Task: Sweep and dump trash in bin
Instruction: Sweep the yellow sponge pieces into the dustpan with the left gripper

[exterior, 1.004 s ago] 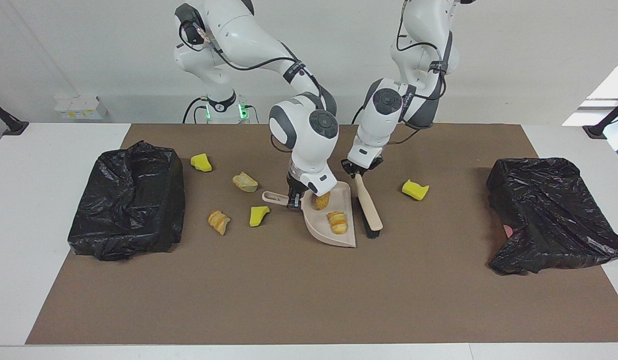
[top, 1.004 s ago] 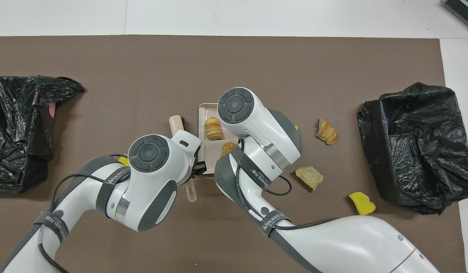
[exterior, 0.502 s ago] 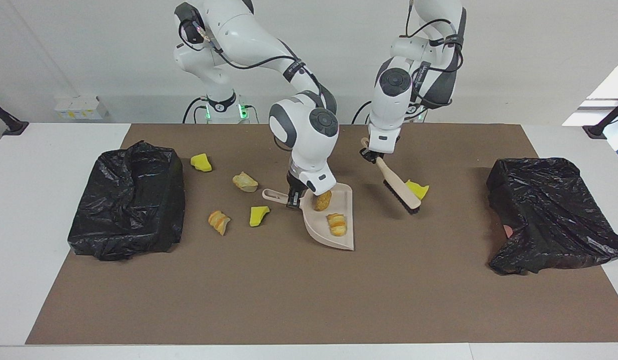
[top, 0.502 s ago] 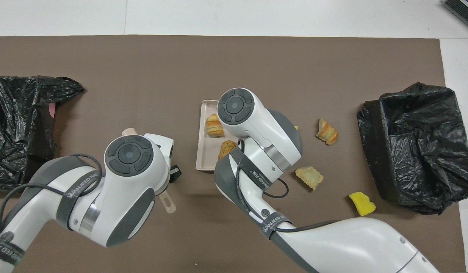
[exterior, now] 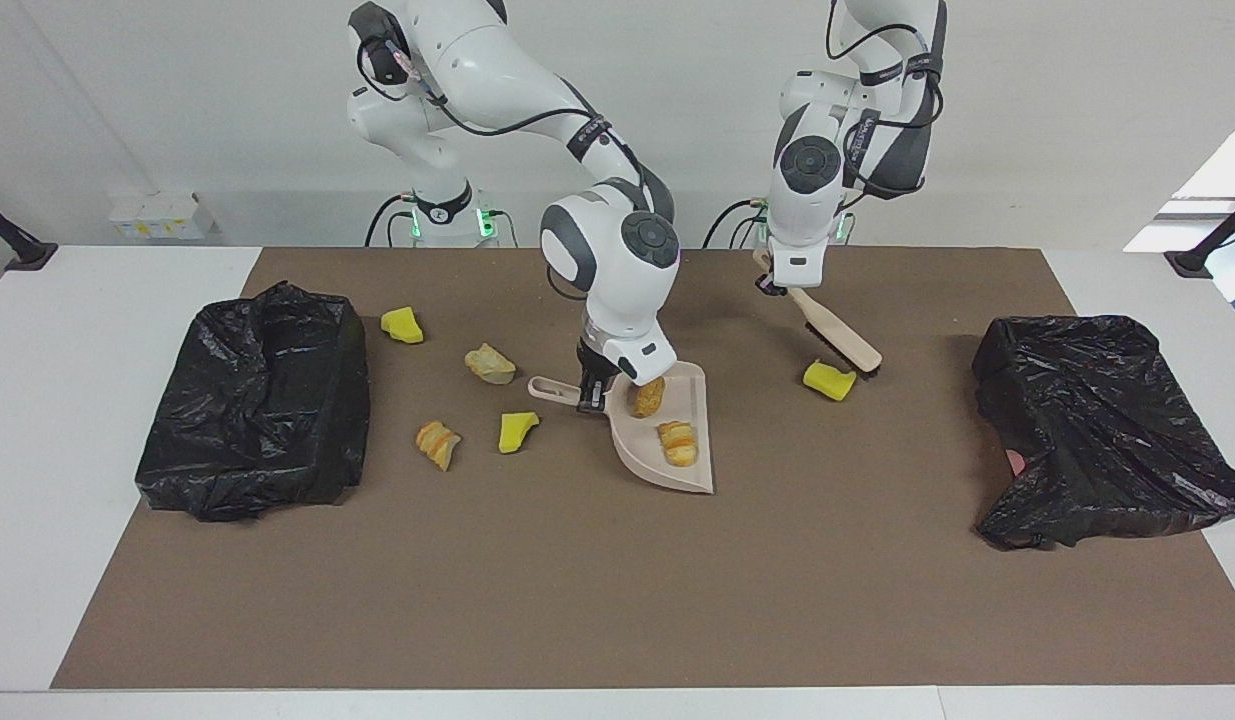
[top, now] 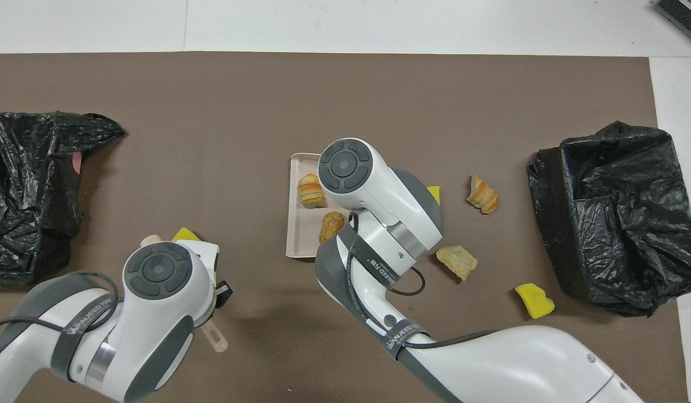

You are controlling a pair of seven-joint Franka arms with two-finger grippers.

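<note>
Mid-sweep: left pincer [exterior: 777, 287] clamped on brush [exterior: 839, 340] beside yellow chunk [exterior: 828, 380]; right pincer [exterior: 589, 395] clamped on dustpan [exterior: 699, 400] holding two pastry bits [exterior: 676, 443]. Next, likely brushing chunk panward.

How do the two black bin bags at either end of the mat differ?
The bag at the right arm's end stands boxy with its mouth open upward; the bag at the left arm's end lies slumped and flatter, with something pink at its edge. Both are glossy, crinkled black plastic.
</note>
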